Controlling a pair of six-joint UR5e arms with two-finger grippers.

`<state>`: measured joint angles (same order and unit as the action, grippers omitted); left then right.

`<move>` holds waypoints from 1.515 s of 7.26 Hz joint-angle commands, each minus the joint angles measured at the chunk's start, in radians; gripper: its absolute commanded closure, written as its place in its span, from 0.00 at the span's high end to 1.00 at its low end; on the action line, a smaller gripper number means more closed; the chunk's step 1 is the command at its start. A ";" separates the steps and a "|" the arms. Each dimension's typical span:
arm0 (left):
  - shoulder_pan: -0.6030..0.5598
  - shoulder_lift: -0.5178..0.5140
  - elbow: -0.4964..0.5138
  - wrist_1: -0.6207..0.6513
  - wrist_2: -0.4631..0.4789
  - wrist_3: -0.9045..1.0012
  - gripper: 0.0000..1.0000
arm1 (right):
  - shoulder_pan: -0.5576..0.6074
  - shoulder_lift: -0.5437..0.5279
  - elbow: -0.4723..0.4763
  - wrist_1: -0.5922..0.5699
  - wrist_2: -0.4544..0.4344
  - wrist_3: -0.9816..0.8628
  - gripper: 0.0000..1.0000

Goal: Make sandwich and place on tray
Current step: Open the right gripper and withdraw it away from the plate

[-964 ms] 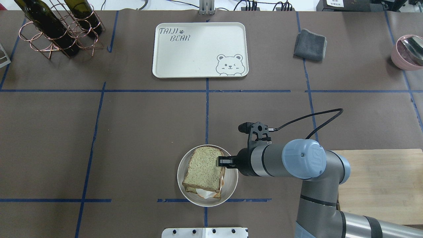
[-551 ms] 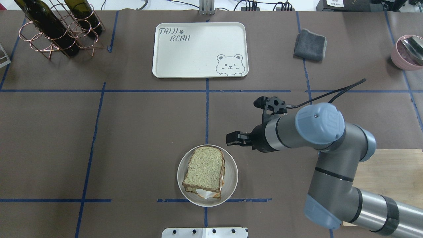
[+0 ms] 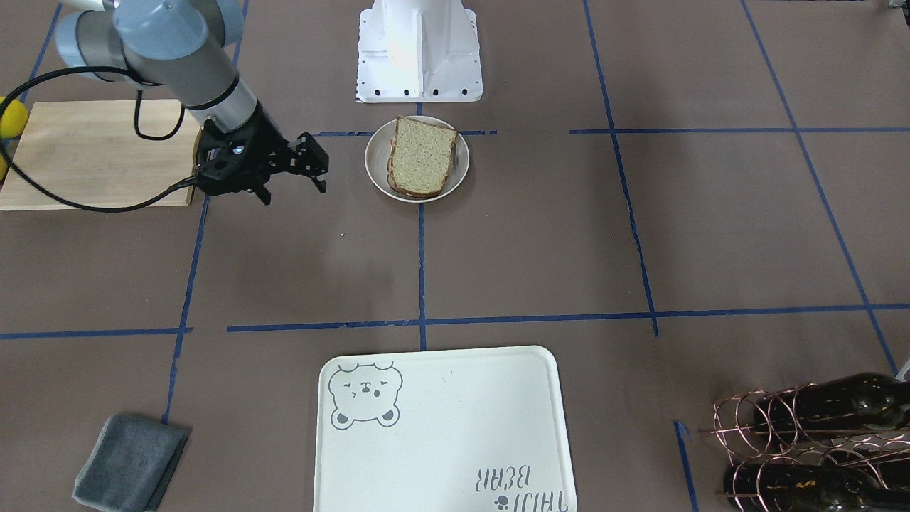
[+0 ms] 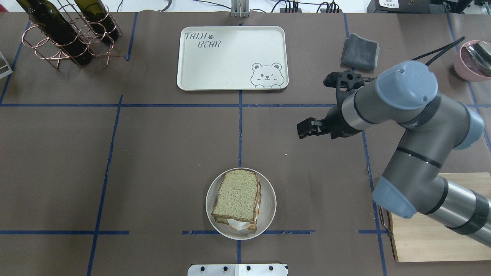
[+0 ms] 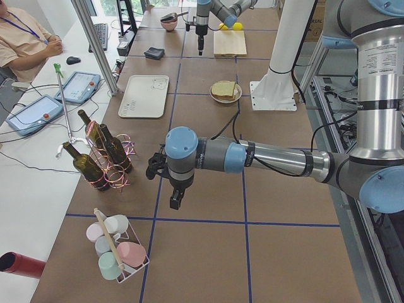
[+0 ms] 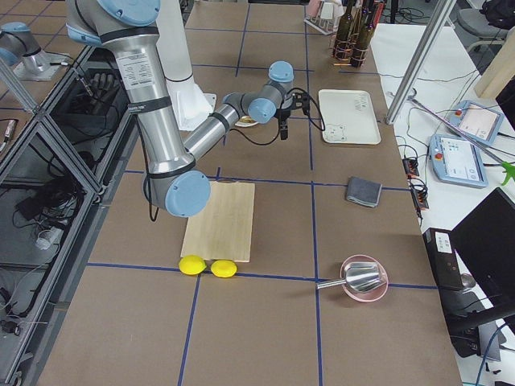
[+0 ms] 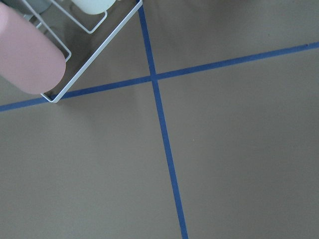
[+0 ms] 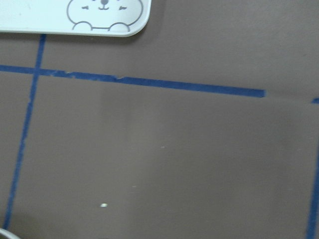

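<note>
The sandwich (image 4: 238, 197), two brown-crusted bread slices with white egg showing at its near edge, sits on a small round off-white plate (image 4: 269, 214) near the table's front middle; it also shows in the front-facing view (image 3: 421, 156). The cream tray (image 4: 230, 65) with a bear drawing lies bare at the far middle, and its bear corner shows in the right wrist view (image 8: 75, 20). My right gripper (image 4: 303, 128) is open and holds nothing, above the table, right of and beyond the plate. My left gripper (image 5: 175, 201) shows only in the exterior left view, far from both; it is open.
A pale wooden cutting board (image 4: 429, 237) lies at the front right under my right arm. A folded grey cloth (image 4: 360, 51) and a pink bowl (image 4: 472, 61) are at the far right. A copper bottle rack (image 4: 65, 34) stands far left. A cup rack (image 5: 117, 252) is near my left gripper.
My right gripper has moved off the sandwich's right edge, away across the table and to the right, with nothing in it. The sandwich and plate have not moved.
</note>
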<state>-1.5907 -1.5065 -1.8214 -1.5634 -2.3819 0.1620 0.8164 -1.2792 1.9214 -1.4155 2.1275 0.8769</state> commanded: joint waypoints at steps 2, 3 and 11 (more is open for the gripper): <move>0.001 -0.038 0.019 -0.148 -0.090 0.001 1.00 | 0.299 -0.225 -0.005 -0.036 0.135 -0.526 1.00; 0.003 -0.034 0.010 -0.193 -0.158 -0.001 1.00 | 0.393 -0.289 -0.018 -0.037 0.161 -0.681 1.00; 0.671 -0.091 -0.352 -0.388 0.076 -0.997 1.00 | 0.713 -0.523 -0.078 -0.039 0.230 -1.001 1.00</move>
<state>-1.0420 -1.5577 -2.1435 -1.9383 -2.3940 -0.6726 1.5228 -1.7974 1.8453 -1.4538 2.3576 -0.1219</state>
